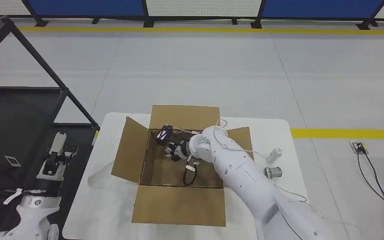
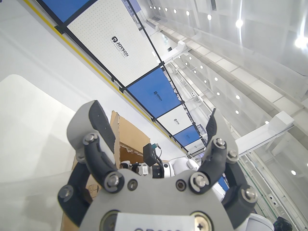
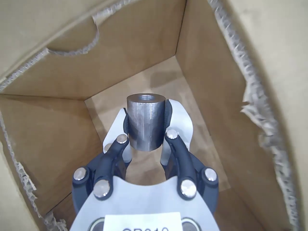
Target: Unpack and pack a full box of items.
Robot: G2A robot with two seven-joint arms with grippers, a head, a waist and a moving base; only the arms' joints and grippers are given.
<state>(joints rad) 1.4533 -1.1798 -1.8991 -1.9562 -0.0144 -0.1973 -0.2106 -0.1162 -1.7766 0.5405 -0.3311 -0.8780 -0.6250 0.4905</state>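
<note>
An open cardboard box [image 1: 179, 206] sits mid-table with its flaps folded out. My right arm leans into it from the near right side. Inside, my right gripper [image 3: 146, 118] is shut on a short grey metal cylinder [image 3: 146, 123] with a hole in its end, held upright above the bare brown box floor [image 3: 154, 82]. In the top view that gripper [image 1: 174, 150] is near the middle of the box. My left gripper [image 2: 154, 121] is open and holds nothing, pointing up at the ceiling. It sits off the table's left edge [image 1: 57, 149], with the box [image 2: 127, 133] ahead of it.
To the right of the box, a small white bottle-like item [image 1: 274, 156] and a metal cylinder [image 1: 273, 172] rest on the white table [image 1: 114, 129]. A black frame [image 1: 57, 96] stands to the left of the table. A loose cable [image 1: 191, 174] hangs from the right arm into the box.
</note>
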